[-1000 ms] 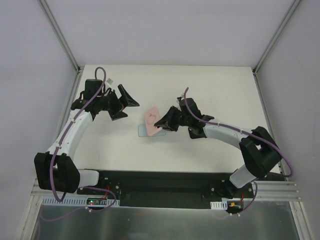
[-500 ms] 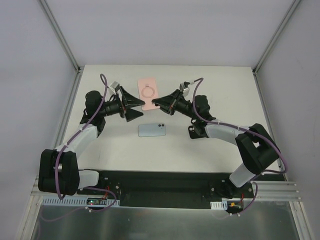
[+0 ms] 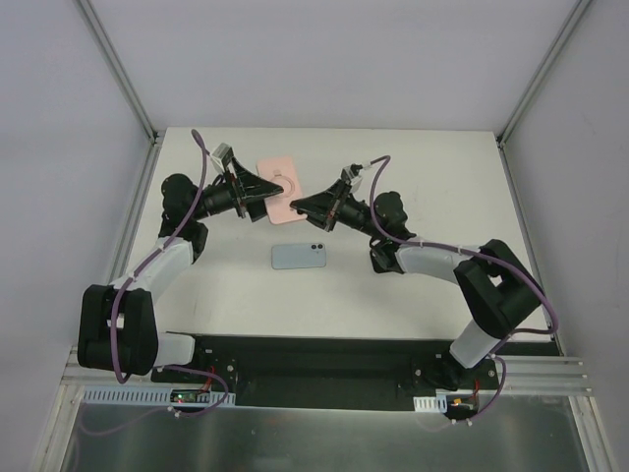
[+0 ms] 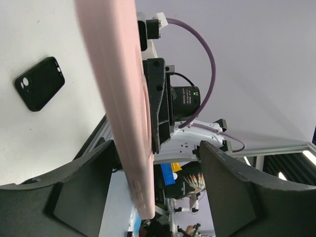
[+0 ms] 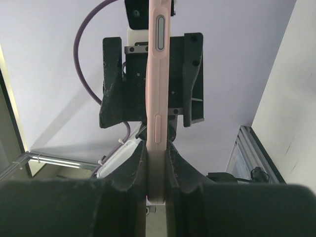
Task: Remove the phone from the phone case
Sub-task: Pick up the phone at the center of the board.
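Above worktop [image 3: 423, 285]: right fingers [image 5: 129, 185] pinch phone case [image 3: 278, 183] edge; left fingers [image 4: 84, 182] gape astride it. Centre on flat faces, then squeeze; phone [image 3: 297, 256] lies free.

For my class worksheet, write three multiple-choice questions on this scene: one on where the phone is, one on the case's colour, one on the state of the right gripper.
1. Where is the phone?
A flat on the table
B hanging over the table's edge
C held in the air

2. What colour is the phone case?
A black
B pink
C green

3. What is the right gripper doing?
A open, holding nothing
B pressing on the phone
C shut on the phone case

Answers:
1 A, the phone lies bare on the table in the top view.
2 B, the phone case is pink in every view.
3 C, the right gripper's fingers pinch the phone case's edge in the right wrist view.
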Tool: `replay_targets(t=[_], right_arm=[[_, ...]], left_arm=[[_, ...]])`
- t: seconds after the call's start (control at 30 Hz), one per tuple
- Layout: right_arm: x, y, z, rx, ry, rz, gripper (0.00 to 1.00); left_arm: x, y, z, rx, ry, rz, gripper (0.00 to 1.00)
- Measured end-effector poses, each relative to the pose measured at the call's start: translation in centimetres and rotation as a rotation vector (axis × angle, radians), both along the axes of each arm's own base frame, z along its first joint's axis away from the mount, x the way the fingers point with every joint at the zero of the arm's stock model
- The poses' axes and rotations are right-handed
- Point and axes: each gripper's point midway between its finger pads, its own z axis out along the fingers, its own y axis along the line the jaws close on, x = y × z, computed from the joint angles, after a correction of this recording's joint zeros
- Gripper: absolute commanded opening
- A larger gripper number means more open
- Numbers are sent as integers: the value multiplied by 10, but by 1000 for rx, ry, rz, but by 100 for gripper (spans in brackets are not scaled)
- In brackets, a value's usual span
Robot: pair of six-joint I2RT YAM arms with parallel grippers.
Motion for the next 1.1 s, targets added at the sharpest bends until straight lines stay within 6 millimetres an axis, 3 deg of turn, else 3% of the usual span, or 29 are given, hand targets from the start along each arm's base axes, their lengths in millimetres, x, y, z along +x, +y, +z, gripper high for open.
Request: replay_targets(t=[0.07, 0.1, 0.17, 0.23, 0.27, 0.33, 0.4, 0.43, 0.53, 0.67, 0.87, 1.1], right_arm=[[-3, 3, -1, -1, 1, 9, 1], [-5, 4, -1, -2, 2, 14, 1], [-8, 7, -3, -4, 6, 24, 1], [-9, 8, 3, 8, -14, 27, 1], [-10, 9, 5, 11, -24, 27, 1], [-9, 9, 5, 2, -39, 23, 7], [-10, 9, 4, -14, -47, 19, 21], [-10, 8, 2, -31, -47, 15, 34], [-16, 5, -4, -119, -65, 9, 52], [-29, -6, -12, -328, -130, -18, 57], [-36, -42, 16, -543, -282, -112, 58], [-38, -69, 27, -800, -405, -187, 64]], left_arm=[[1, 0, 3, -2, -6, -1, 54], [1, 0, 5, -3, -12, -1, 42], [1, -1, 8, -1, -20, -4, 28], [2, -2, 6, 2, -8, -3, 3], [2, -2, 5, 2, -1, -2, 0], [3, -2, 3, 12, 6, 1, 0], [4, -2, 2, 22, 8, 0, 0], [4, -2, 1, 29, 15, -2, 0], [3, -3, -2, 53, 31, -8, 0], [-2, -3, -3, 100, 15, -10, 0], [-18, -3, -6, 147, -46, -57, 0], [-30, -3, -11, 195, -83, -127, 0]])
